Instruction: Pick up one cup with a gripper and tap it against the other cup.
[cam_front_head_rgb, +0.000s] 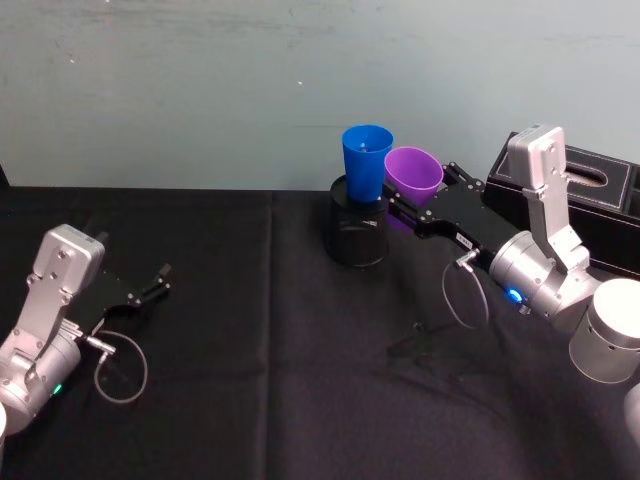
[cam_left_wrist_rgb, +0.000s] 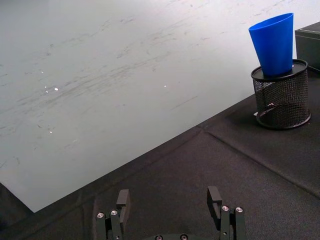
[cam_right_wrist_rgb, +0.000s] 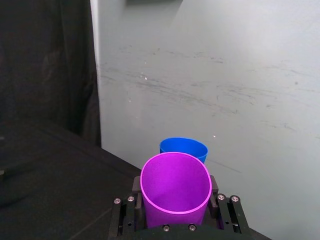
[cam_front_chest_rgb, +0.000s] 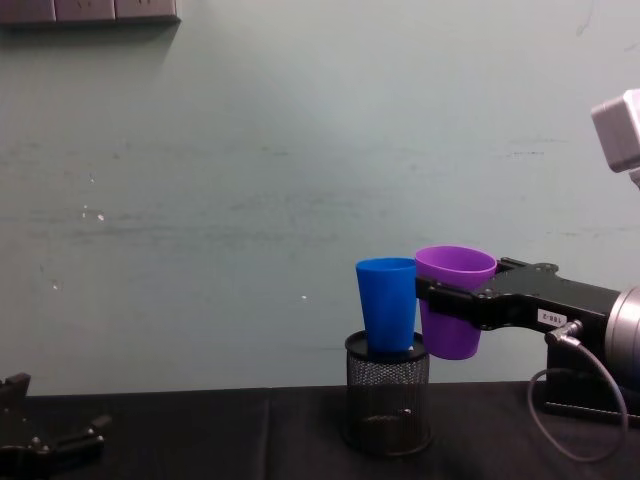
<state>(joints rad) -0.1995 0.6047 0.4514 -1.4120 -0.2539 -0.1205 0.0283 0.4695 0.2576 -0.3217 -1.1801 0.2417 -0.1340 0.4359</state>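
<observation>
The purple plastic tapered cup (cam_front_head_rgb: 413, 172) is held off the surface, just right of centre in the upper half of the head view, tilted slightly with its open mouth up. The black cloth-covered surface (cam_front_head_rgb: 250, 380) fills the lower part of that view. A black rectangular box (cam_front_head_rgb: 600, 200) lies at its right edge, behind the right arm. The right claw (cam_front_head_rgb: 420, 195) reaches in from the right, its two black fingers clamped on opposite sides of the purple cup below the rim. A black mesh pen holder (cam_front_head_rgb: 358, 232) stands at centre. The bright blue plastic tapered cup (cam_front_head_rgb: 366, 160) stands upright on top of it. In the chest view the purple rim appears to meet the blue cup's upper side. The left claw (cam_front_head_rgb: 160, 280) rests low at the left edge, spread wide and holding nothing.
</observation>
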